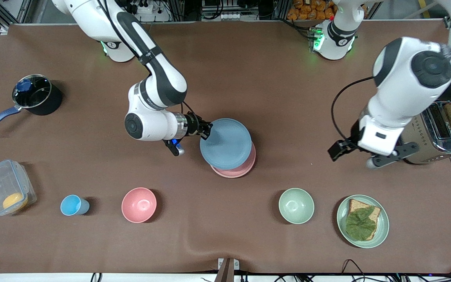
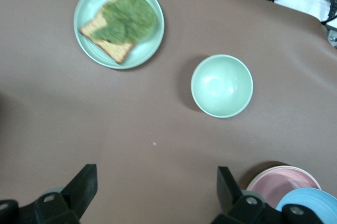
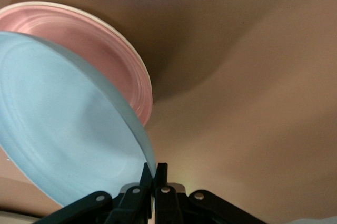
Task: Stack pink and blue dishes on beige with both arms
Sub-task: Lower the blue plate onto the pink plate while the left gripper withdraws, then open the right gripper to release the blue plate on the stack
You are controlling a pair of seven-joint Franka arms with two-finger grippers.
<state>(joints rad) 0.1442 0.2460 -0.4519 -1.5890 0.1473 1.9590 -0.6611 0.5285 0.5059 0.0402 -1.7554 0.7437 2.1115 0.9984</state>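
The right gripper (image 1: 205, 130) is pinched shut on the rim of the blue plate (image 1: 225, 143), gripping it at roughly the 10 o'clock point of the disc as the front view shows it. The blue plate is tilted and carried over the pink plate (image 1: 239, 167), which shows as a crescent from about 3 to 7 o'clock under the blue one; the right wrist view confirms the gap between the two, with the blue plate (image 3: 63, 129) canted above the pink plate (image 3: 95, 50). A thin pale edge under the pink rim in that view is probably the beige plate (image 3: 138, 55), so the pink plate appears already seated and the blue plate is the last item to place; this is a judgement. The stack lies near the table centre, at about 2 o'clock from the pink bowl (image 1: 139, 205) and 10 o'clock from the green bowl (image 1: 296, 205). The left gripper (image 1: 337, 150) moves over bare table beside the toaster (image 1: 441, 131), with its fingers (image 2: 79, 190) spread wide and holding nothing. To complete the step well: shift the blue plate toward 5 o'clock until its outline matches the pink rim all round, level it, and lower until the free edge rests first. Release only when the plate is supported, then draw the fingers out along the rim line toward 10 o'clock to avoid dragging the stack off centre.
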